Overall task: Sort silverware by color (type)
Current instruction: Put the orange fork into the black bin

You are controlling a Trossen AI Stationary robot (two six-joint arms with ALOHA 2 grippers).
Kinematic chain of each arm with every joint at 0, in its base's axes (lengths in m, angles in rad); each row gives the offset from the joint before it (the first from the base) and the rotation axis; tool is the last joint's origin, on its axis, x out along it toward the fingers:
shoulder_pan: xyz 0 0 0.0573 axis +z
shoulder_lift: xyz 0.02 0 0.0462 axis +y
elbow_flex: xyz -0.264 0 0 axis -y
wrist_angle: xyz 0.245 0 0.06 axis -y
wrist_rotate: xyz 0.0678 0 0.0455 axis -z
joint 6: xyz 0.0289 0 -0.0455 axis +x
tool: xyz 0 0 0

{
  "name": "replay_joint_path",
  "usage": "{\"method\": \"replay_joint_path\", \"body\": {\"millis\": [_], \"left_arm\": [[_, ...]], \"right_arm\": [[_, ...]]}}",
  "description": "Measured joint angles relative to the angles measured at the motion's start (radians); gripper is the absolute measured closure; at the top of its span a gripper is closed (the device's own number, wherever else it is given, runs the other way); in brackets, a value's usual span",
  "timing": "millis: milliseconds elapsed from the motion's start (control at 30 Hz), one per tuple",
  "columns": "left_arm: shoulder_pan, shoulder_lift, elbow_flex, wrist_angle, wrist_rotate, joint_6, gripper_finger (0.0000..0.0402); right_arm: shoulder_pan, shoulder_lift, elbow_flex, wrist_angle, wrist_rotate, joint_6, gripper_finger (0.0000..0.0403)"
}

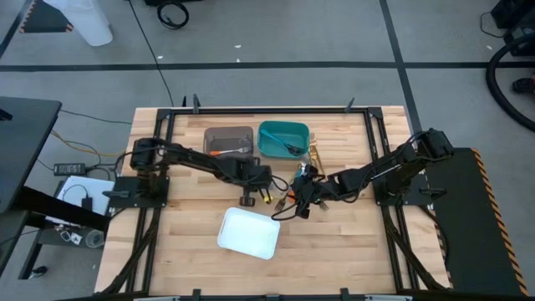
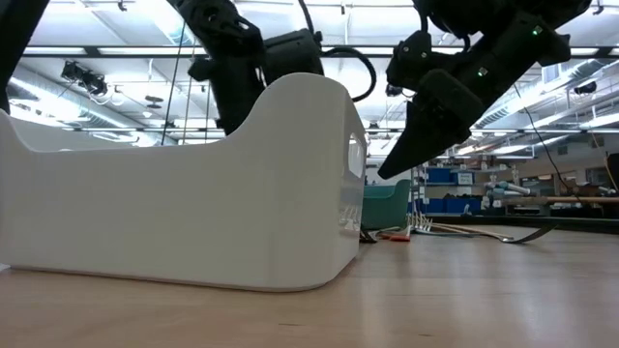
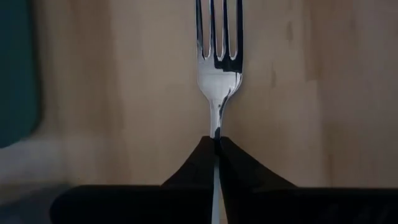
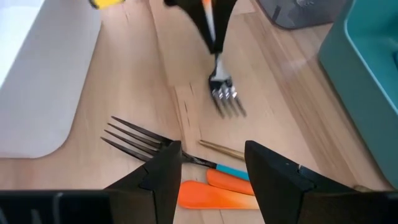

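High view: both arms meet at frame centre over the wooden table [image 1: 334, 242]. Left gripper [image 1: 255, 184] sits just right of centre-left, above the white tray [image 1: 248, 232], which lies lower centre. Right gripper [image 1: 303, 199] is just beside it, to the right, w/ a small cluster of silverware between and under them, too small here to sort out. Grey bin [image 1: 228, 140] upper centre holds an orange-handled piece [image 1: 227, 151]; teal bin [image 1: 283, 139] right next to it holds a dark utensil [image 1: 292, 148]. Gold pieces [image 1: 316, 159] lie just right of the teal bin.

Left wrist view: fingers [image 3: 239, 171] pinched together on the neck of a silver fork [image 3: 218, 59] – tines point to the top of frame, bare wood behind.

Right wrist view: right gripper [image 4: 211, 165] has its fingers apart, nothing between them. Under the gap, at lower centre, lie a dark-tined fork w/ teal handle [image 4: 149, 142], two orange handles [image 4: 214, 190] and a thin gold piece [image 4: 222, 149]. At top centre the other arm's fingers hold the silver fork, tines down, just above the wood. White tray at left edge, teal bin at right edge.

Low view: tray fills the left half; the left gripper [image 2: 227, 101] is down behind its right end, the right gripper [image 2: 421, 130] hangs to the right of it.
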Motion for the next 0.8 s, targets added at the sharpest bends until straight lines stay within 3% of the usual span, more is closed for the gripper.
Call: {"method": "replay_joint_path", "body": {"millis": [533,800], "left_arm": [[0.03,-0.213,0.005,-0.226,-0.038,-0.028,0.0389],[0.086,-0.307,0.005,-0.306,-0.161,-0.005,0.0389]], "right_arm": [[0.0,0.0,0.0,0.014,0.001,-0.018,0.0216],[0.001,0.0,0.0,0.065,0.019,-0.019,0.0216]]}}
